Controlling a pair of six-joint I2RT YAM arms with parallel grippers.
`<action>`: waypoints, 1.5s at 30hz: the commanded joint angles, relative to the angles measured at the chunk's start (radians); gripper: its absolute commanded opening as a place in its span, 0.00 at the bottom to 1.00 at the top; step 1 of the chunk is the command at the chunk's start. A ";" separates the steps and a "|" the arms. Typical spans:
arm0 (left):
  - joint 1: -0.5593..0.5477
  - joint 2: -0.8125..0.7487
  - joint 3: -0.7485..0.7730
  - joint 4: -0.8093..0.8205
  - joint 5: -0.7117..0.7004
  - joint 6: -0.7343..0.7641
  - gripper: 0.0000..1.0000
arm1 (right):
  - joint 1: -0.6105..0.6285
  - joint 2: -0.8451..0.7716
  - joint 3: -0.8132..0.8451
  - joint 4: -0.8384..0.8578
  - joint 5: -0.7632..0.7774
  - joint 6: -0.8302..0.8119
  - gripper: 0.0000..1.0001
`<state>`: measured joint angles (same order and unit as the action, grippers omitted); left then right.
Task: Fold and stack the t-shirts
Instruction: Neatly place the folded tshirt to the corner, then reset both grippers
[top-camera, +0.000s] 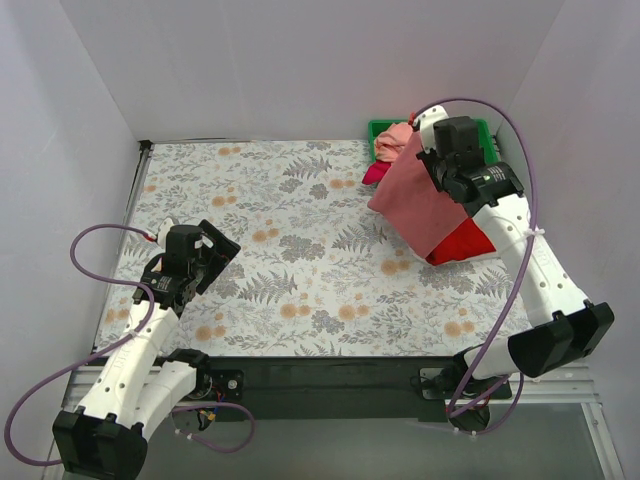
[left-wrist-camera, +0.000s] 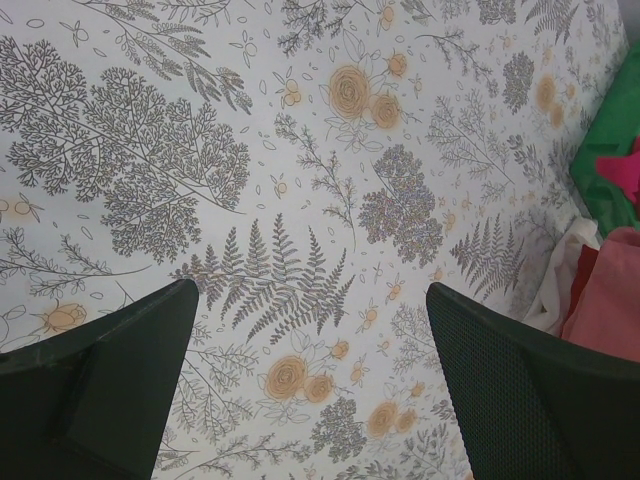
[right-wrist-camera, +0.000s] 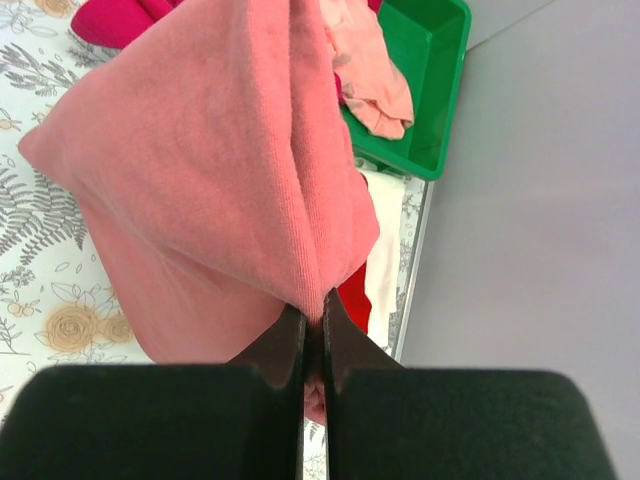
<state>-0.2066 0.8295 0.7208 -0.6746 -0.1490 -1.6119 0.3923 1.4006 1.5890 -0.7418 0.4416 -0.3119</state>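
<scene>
The right pincer (right-wrist-camera: 313, 315) is clenched on a gathered fold of the dusty rose t-shirt (right-wrist-camera: 200, 170). Its two fingertips are pressed together with the cloth pinched between them. From the pinch point the shirt fans out ahead of the fingertips and to their left, so its long axis runs away from this pincer toward the middle of the floral tablecloth (top-camera: 300, 250). The left pincer (left-wrist-camera: 310, 295) is released, jaws wide apart, with nothing but tablecloth between them. The shirt lies well apart from it, ahead and off to its right, so the right arm is plainly the nearer. The coming move appears to depend on the right pincer laying the hanging cloth down about where it is. Just beyond the right fingertips lie the red t-shirt (right-wrist-camera: 355, 295) and a strip of the white t-shirt (right-wrist-camera: 385, 250), both largely covered by the held shirt. Farther ahead the green bin (right-wrist-camera: 440, 60) holds the salmon pink t-shirt (right-wrist-camera: 375, 70), and the magenta t-shirt (right-wrist-camera: 115, 20) is cut off at the frame edge. Collar, sleeves and hem of the held shirt cannot be told apart, nor whether its lower edge touches the table.
</scene>
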 joint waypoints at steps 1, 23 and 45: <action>-0.001 -0.004 0.029 -0.011 -0.024 0.007 0.98 | -0.015 -0.006 0.043 0.007 0.023 0.033 0.01; -0.001 0.017 0.043 -0.031 -0.043 0.003 0.98 | -0.339 0.109 -0.104 0.151 -0.207 -0.090 0.01; -0.001 -0.023 0.132 -0.092 -0.069 -0.003 0.98 | -0.487 -0.122 -0.320 0.271 -0.340 0.388 0.98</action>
<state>-0.2066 0.8455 0.8150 -0.7414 -0.1921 -1.6127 -0.0952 1.5002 1.3869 -0.5571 0.1928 -0.0895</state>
